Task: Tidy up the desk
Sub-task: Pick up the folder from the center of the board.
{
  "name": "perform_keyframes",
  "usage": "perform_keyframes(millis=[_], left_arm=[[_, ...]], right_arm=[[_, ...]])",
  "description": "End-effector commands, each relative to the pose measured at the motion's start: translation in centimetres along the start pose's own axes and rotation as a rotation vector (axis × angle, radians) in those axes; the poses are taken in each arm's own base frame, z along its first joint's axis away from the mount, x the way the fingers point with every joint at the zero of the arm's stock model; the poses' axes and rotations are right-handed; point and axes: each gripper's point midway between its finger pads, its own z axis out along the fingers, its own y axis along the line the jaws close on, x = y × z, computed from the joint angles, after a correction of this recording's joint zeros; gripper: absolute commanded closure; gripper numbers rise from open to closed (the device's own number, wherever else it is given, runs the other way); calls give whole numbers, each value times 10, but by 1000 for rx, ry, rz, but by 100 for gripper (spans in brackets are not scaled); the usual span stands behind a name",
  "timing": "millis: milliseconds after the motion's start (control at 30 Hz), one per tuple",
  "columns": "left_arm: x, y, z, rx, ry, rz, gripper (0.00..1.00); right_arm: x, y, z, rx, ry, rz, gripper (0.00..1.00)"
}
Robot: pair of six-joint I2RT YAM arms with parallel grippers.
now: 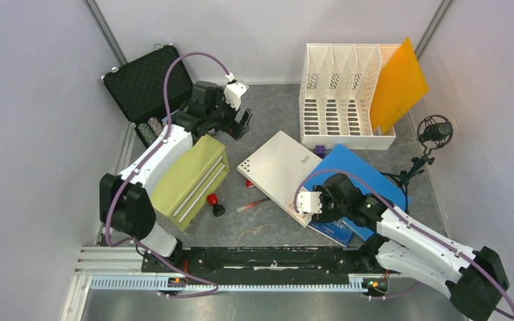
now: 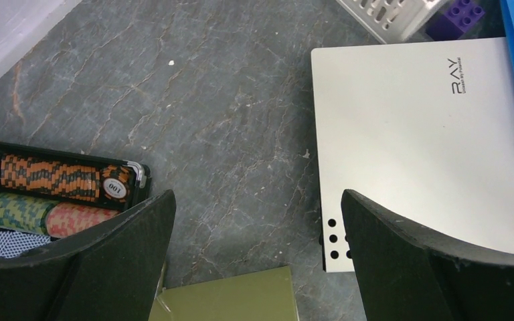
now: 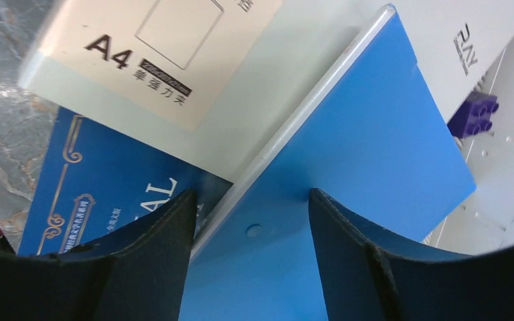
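The desk (image 1: 268, 227) is a dark grey marbled surface. My right gripper (image 1: 331, 204) hangs low over the near corner of a blue folder (image 1: 365, 170). In the right wrist view its jaws (image 3: 251, 200) stand open astride the folder's (image 3: 375, 147) pale spine edge, one finger over a dark blue booklet (image 3: 100, 194). A white A4 box (image 1: 278, 167) lies beside the folder, partly over the booklet. My left gripper (image 1: 243, 124) is wide open and empty above bare desk (image 2: 227, 120), between the black case and the white box (image 2: 421, 134).
A yellow-green drawer cabinet (image 1: 191, 180) sits at the left, with a red stamp (image 1: 214, 202) and a red pen (image 1: 251, 205) beside it. The open black case (image 1: 147, 83) holds poker chips (image 2: 53, 177). At the back right stand a white file rack (image 1: 341, 93), an orange folder (image 1: 398, 83), a purple brick (image 1: 319, 150) and a microphone (image 1: 435, 130).
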Motion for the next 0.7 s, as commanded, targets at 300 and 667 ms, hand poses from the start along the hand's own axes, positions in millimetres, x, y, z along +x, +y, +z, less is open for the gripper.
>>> perform_keyframes(millis=[300,667], left_arm=[[-30,-17,-1,116,-93,18,0],[-34,-31,1,176,-104,11,0]], right_arm=[[11,-28,-9,140,125,117,67],[-33,-38,-23,95,-29,129,100]])
